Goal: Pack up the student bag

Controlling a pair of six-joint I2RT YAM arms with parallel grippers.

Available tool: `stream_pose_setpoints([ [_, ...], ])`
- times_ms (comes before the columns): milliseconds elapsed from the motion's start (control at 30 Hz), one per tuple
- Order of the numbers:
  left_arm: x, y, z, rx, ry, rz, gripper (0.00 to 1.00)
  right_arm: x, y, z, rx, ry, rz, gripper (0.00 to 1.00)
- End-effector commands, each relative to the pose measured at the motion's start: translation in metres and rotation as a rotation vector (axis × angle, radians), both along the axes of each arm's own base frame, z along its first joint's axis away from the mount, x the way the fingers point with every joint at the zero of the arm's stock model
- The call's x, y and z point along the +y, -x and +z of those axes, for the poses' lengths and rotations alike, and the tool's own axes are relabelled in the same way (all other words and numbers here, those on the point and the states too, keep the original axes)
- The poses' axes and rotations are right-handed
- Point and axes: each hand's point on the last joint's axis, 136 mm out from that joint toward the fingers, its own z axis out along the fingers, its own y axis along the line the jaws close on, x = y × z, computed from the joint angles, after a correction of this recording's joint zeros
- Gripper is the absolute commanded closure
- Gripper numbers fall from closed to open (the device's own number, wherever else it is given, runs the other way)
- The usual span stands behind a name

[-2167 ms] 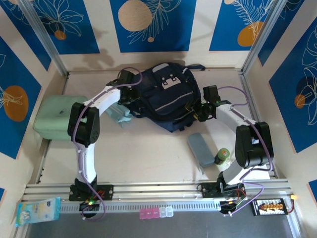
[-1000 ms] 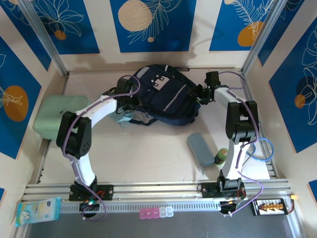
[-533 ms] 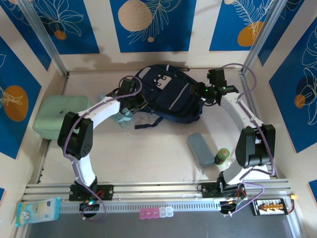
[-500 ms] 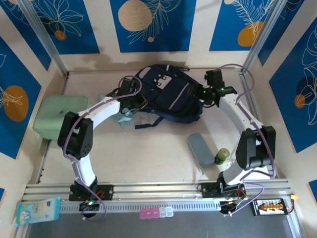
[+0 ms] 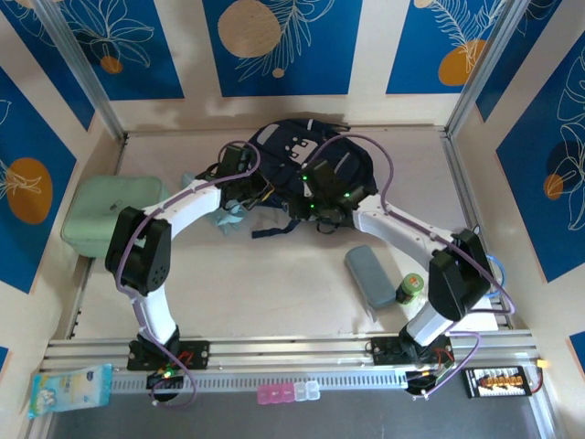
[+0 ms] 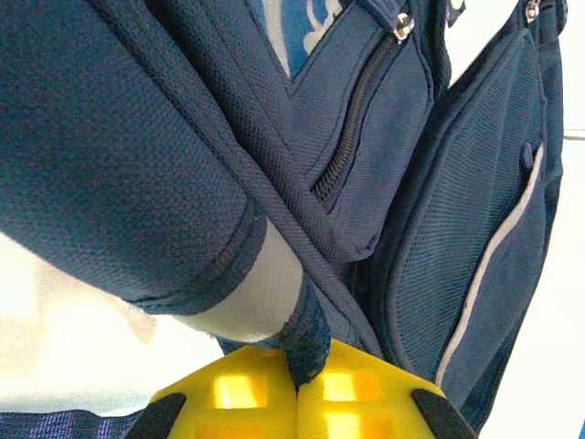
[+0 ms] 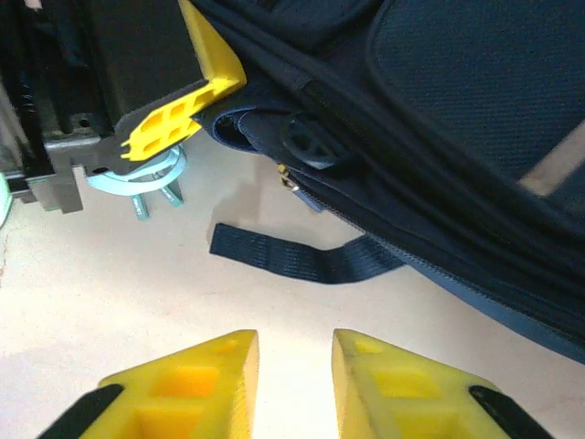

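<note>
A mint-green case (image 5: pixel 101 215) sits on the desk (image 5: pixel 274 274), well to the left of the left claw (image 6: pixel 297 389). That claw is pressed together, pinching a fold of fabric at the edge of the navy backpack (image 5: pixel 306 169). The backpack lies on the desk directly beyond both claws, and its front pocket zipper looks closed in the left wrist view. A loose black strap (image 7: pixel 292 259) trails across the desk just ahead of the right claw (image 7: pixel 292 366). The right claw hangs well above the desk at the backpack's near edge, its fingers a little apart with nothing between them. To the right of that claw and nearer the arm bases lie a grey pouch (image 5: pixel 370 274) and a small green bottle (image 5: pixel 409 289). With case, pouch and bottle all outside the backpack, packing looks barely begun. Opening the backpack and loading them appears to remain.
</note>
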Motion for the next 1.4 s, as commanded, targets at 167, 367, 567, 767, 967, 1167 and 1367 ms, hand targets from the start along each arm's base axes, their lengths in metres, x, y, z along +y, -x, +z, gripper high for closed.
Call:
stream_pose_setpoints([
  [167, -0.021, 0.002, 0.043, -0.091, 0.137, -0.059, 1.0, 0.028, -0.022, -0.021, -0.033, -0.008, 0.051, 0.74],
  [367, -0.025, 0.005, 0.041, -0.075, 0.167, -0.069, 1.0, 0.018, -0.053, -0.035, -0.066, 0.052, -0.068, 0.7],
  [567, -0.026, 0.007, 0.041, -0.077, 0.169, -0.085, 1.0, 0.016, -0.068, -0.041, -0.051, 0.061, -0.138, 0.67],
  [767, -0.025, 0.008, 0.038, -0.067, 0.167, -0.082, 1.0, 0.011, -0.075, -0.048, -0.062, 0.116, -0.176, 0.62],
  [967, -0.025, 0.009, 0.039, -0.067, 0.171, -0.081, 1.0, 0.001, -0.085, -0.053, -0.1, 0.209, -0.224, 0.64],
  [1167, -0.025, 0.01, 0.04, -0.068, 0.17, -0.082, 1.0, -0.009, -0.093, -0.055, -0.111, 0.266, -0.288, 0.69],
  [1367, -0.019, 0.007, 0.039, -0.074, 0.143, -0.073, 1.0, -0.022, -0.086, -0.059, -0.082, 0.274, -0.318, 0.8],
])
